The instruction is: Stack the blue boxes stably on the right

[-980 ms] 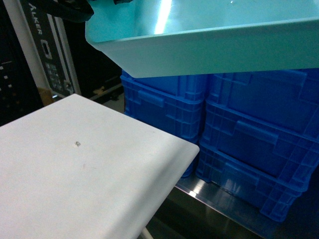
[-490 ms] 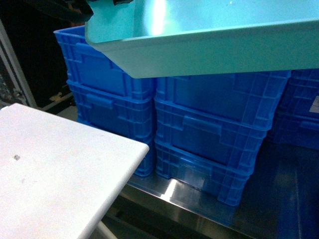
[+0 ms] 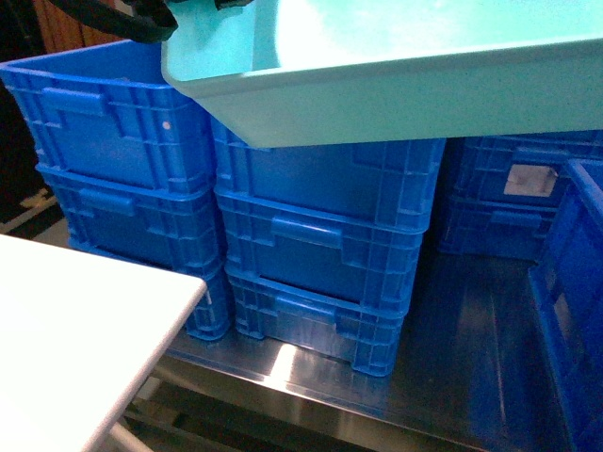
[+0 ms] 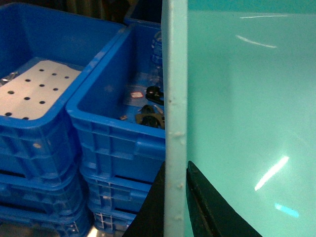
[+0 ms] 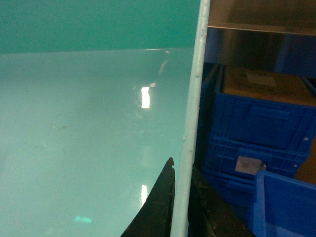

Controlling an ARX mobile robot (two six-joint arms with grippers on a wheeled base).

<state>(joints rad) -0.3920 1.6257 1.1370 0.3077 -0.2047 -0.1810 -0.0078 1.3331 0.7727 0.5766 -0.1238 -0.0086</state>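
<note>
Blue crates (image 3: 311,235), stacked three high, below and beyond both end effectors; white worktop (image 3: 75,330) lower left. Turquoise tub (image 3: 396,85), carried aloft: left end effector (image 4: 176,197) clamped over its left rim, right end effector (image 5: 180,202) over its right. Step: transport. Next, likely: carry rightward, lower level onto a stack.

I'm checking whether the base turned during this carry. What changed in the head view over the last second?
The view swung right: the white tabletop slid to the lower-left corner, the stacked royal-blue ribbed crates shifted left, and further crates came into sight on the right. The light turquoise smooth plastic tub stayed at the top of the view, with the left pincer and right pincer clamped on its rims.
</note>
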